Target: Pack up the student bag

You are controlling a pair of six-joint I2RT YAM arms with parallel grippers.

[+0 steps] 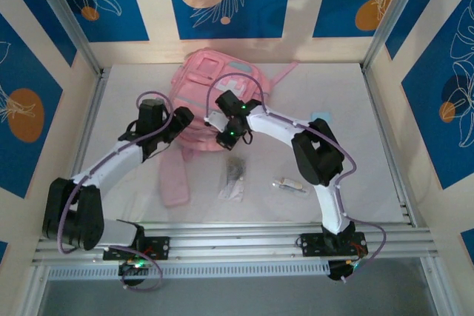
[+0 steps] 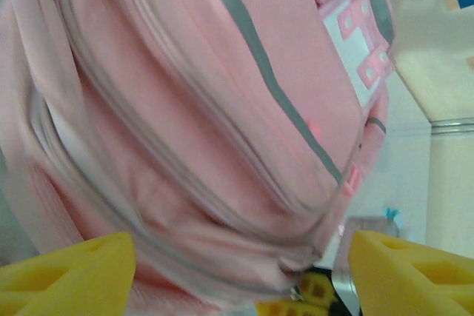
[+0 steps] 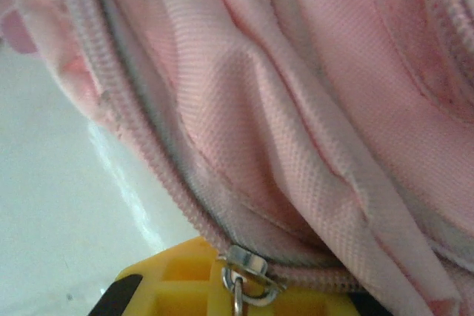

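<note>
The student bag lay slumped at the back middle of the table. The right gripper was at its near edge, fingers together and pinched on the zip pull, with the slider sitting right against the yellow fingertip. The left gripper held its fingers wide apart, the bag's left flank just ahead of them, gripping nothing. To my eye the pocket wanted opening. The pull would run best slowly along the line of the teeth while the left gripper clamped the fabric to brace it — otherwise the soft bag would likely just drag along.
</note>
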